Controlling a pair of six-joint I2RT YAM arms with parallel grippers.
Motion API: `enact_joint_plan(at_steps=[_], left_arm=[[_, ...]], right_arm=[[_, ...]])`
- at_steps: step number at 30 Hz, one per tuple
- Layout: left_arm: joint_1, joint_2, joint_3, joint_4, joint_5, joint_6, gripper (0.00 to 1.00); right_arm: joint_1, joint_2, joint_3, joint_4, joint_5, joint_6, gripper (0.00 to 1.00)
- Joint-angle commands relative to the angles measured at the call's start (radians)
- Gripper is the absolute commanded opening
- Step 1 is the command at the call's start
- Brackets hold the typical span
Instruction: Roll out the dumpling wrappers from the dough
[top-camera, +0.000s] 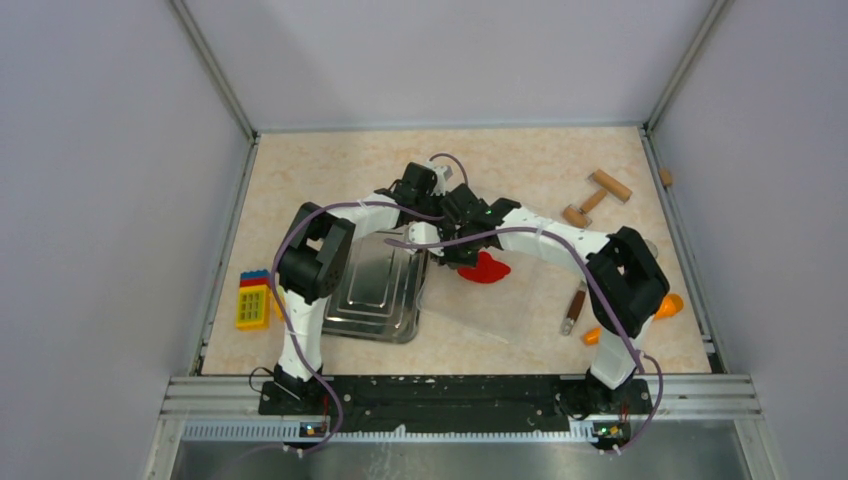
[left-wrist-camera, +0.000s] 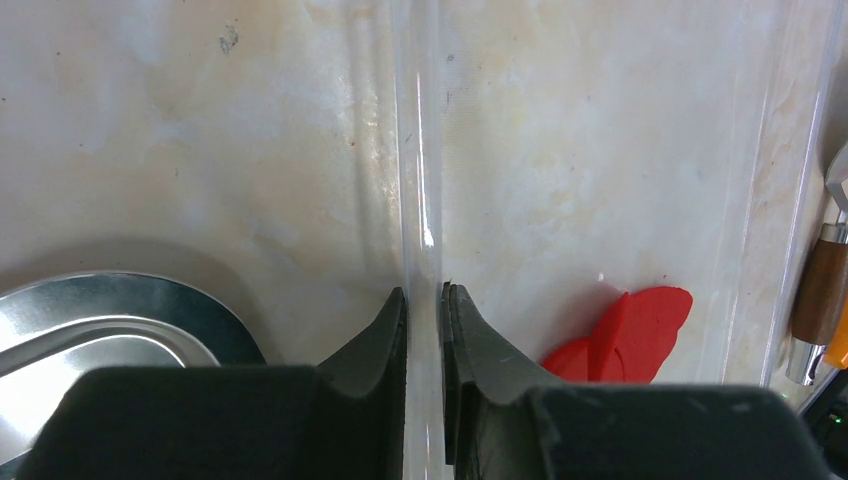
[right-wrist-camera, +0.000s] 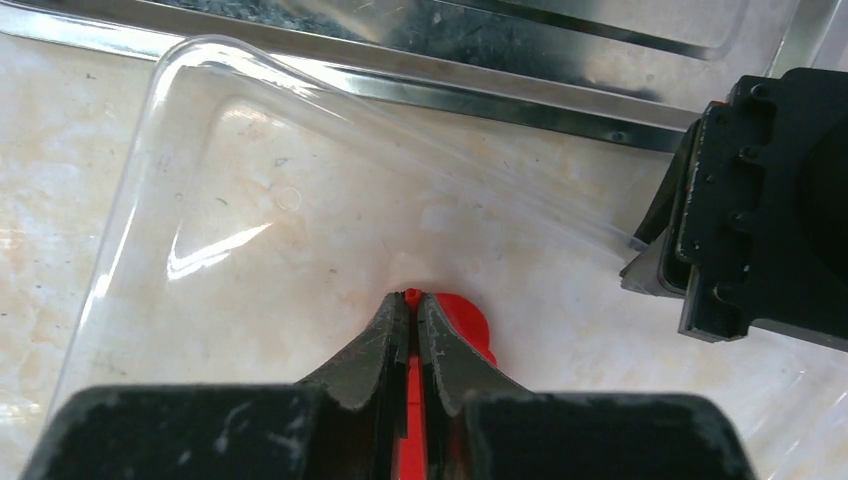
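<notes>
Clamping left gripper (left-wrist-camera: 424, 295) onto wall of clear tray (left-wrist-camera: 420, 150), fingers pressed almost together around thin plastic; probably anchoring tray against sliding. Pinching dough (right-wrist-camera: 462, 320) edge-on with right gripper (right-wrist-camera: 411, 300), fingers squeezed onto thin red sheet inside tray, near wall held by left gripper; seemingly lifting surplus dough away from round wrapper. Leaving wooden roller (top-camera: 595, 200) untouched, well beyond tray's far-right corner. Parking metal tray (top-camera: 375, 290) just beside clear tray's left wall, perhaps for finished pieces. Judging rolling already done.
</notes>
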Motion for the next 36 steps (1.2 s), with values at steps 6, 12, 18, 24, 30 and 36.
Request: enact_joint_plan(at_steps=[6,12,18,24,30,36], left_arm=[[-0.003,-0.007,-0.043,-0.067,-0.004,0.036,0.00],[-0.003,-0.005,-0.044,-0.066,-0.005,0.037,0.00],[-0.003,0.001,-0.046,-0.066,0.000,0.038,0.00],[-0.003,-0.008,-0.053,-0.067,0.007,0.039,0.00],[-0.003,-0.020,-0.055,-0.059,0.026,0.040,0.00],[-0.003,-0.024,-0.057,-0.057,0.035,0.042,0.00]], right_arm=[[-0.083,-0.116,-0.005,-0.070,-0.078,0.055,0.03],[-0.183,-0.230,-0.028,-0.139,-0.074,0.050,0.03],[-0.260,-0.292,-0.048,-0.125,-0.046,0.053,0.03],[-0.308,-0.242,-0.019,-0.032,0.017,0.064,0.04],[-0.380,-0.156,0.057,0.054,0.084,0.060,0.03],[-0.424,-0.105,0.110,0.104,0.111,0.107,0.04]])
